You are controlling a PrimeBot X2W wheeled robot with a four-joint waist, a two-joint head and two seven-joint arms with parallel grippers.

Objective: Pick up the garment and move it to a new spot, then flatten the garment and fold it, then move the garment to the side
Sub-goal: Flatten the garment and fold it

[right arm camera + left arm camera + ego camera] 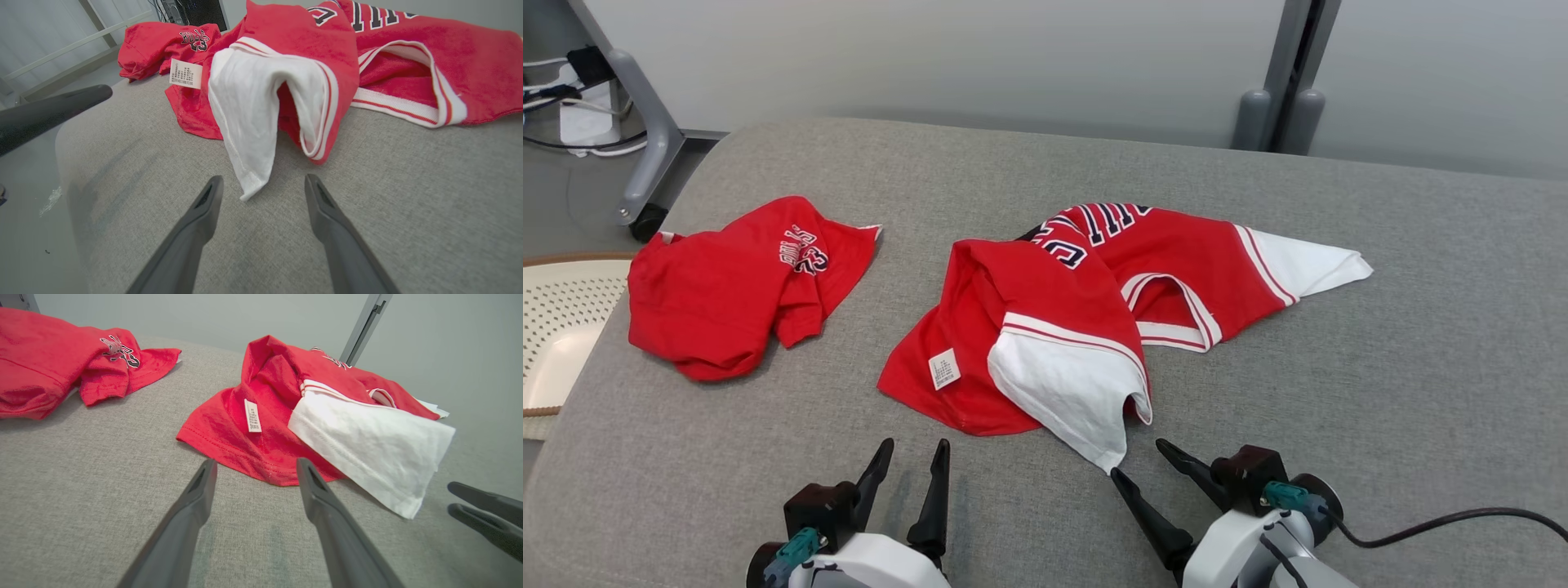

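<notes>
The right gripper [1137,457] stands with its two dark fingers spread wide and nothing clamped between them. It is low over the grey padded table [1339,367] at the near edge, its fingers angled far and to the left. The garment [1045,294], a red jersey with white trim and dark lettering, lies crumpled in the middle of the table just beyond it. A white sleeve [1070,392] hangs off the jersey's near side, and in the right wrist view its pointed corner reaches into the gap between the spread fingers; whether it touches either finger I cannot tell.

The left gripper [916,442] is also wide open and empty, to the left of the right one, fingers pointing straight away. The jersey's red hem, bearing a small white care label [944,368], lies just past its fingertips, not touching.

A second red garment [727,286] sits bunched at the far left of the table, well apart from both grippers.
</notes>
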